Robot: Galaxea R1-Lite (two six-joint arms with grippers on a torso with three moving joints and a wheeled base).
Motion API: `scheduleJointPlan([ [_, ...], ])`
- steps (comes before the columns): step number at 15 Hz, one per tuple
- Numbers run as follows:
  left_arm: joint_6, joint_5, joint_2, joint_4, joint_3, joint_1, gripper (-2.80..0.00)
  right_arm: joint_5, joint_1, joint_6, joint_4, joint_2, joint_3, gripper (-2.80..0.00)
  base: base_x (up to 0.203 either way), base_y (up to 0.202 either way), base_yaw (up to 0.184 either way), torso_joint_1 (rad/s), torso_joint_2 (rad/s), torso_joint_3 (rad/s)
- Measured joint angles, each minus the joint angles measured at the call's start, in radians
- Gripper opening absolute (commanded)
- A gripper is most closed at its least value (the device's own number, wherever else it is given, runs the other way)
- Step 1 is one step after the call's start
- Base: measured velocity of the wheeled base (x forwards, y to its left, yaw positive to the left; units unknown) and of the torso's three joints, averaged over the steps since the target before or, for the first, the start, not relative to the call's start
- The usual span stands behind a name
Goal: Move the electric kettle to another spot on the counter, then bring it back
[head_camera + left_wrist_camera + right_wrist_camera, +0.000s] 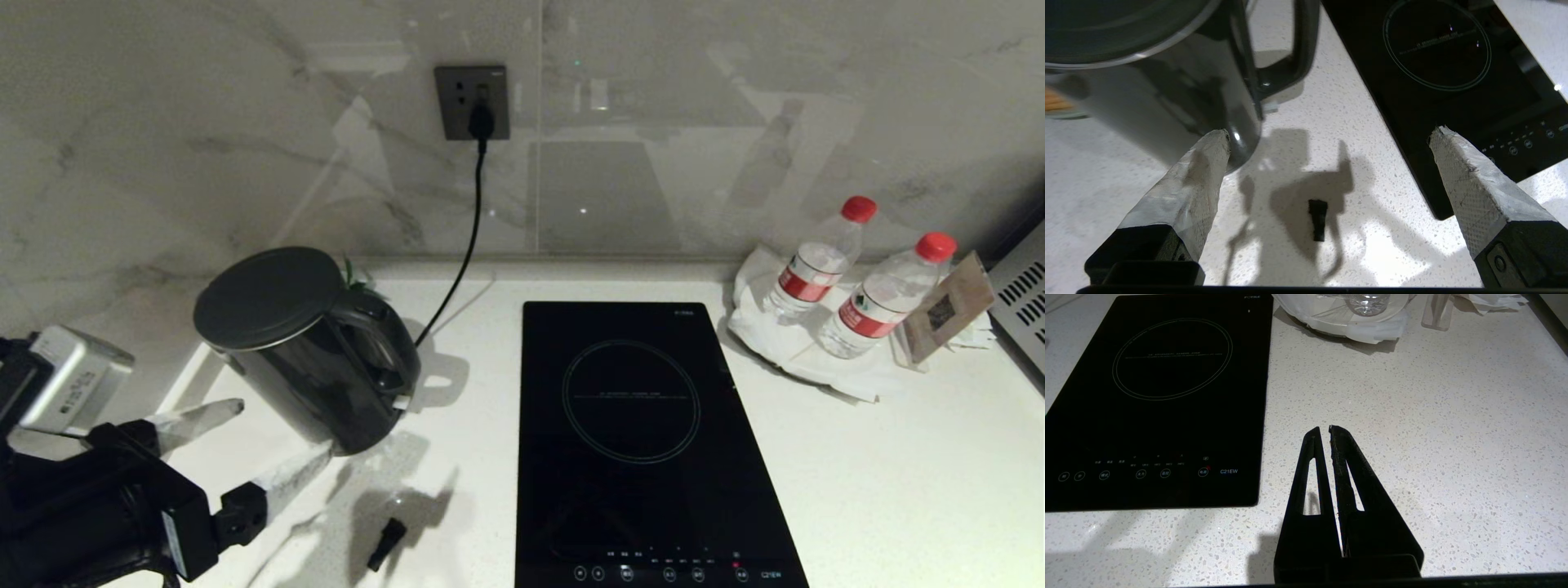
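Kettle (pixel 314 351): upright on the white worktop (pixel 898 474), left of the hob (pixel 645 441).
Left pincer (pixel 282 437): fingers wide apart, empty, just beside the kettle's base.
Right pincer (pixel 1325 428): fingers together, empty, above bare worktop.

The left gripper (pixel 277 437) has two long tapering fingers (pixel 1188 188) wrapped in pale grey-white tape with a fine woven texture, frayed at the tips. Each finger sits in a blocky black mount, one showing a round screw head. Behind them the wrist is a bulky black housing carrying a silver-grey boxy module with small dark print. The right gripper (pixel 1329 428) is all matte black: two flat, slender triangular fingers, each with a long narrow slot.
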Motion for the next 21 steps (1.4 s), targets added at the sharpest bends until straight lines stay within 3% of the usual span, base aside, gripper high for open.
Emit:
scheduleJointPlan([
  [2,-0.005,0.037,0.052,-0.066,0.042,-0.078,0.00,0.000,0.000,0.000,0.000,0.000,0.000,-2.80,0.000,0.000,0.000,0.000,0.00,0.000],
  [7,-0.051,0.042,0.133,-0.076,0.072,-0.200,0.00,0.000,0.000,0.000,0.000,0.000,0.000,-2.80,0.000,0.000,0.000,0.000,0.00,0.000],
  [12,-0.078,0.106,0.275,-0.099,0.040,-0.273,0.00,0.000,0.000,0.000,0.001,0.000,0.000,-2.80,0.000,0.000,0.000,0.000,0.00,0.000],
  [15,-0.127,0.212,0.431,-0.250,0.015,-0.304,0.00,0.000,0.000,0.000,0.000,0.000,0.000,-2.80,0.000,0.000,0.000,0.000,0.00,0.000],
  [18,-0.146,0.351,0.627,-0.495,0.003,-0.363,0.00,0.000,0.000,0.000,0.000,0.000,0.000,-2.80,0.000,0.000,0.000,0.000,0.00,0.000],
  [21,-0.153,0.404,0.742,-0.615,0.011,-0.432,0.00,0.000,0.000,0.000,0.000,0.000,0.000,-2.80,0.000,0.000,0.000,0.000,0.00,0.000],
])
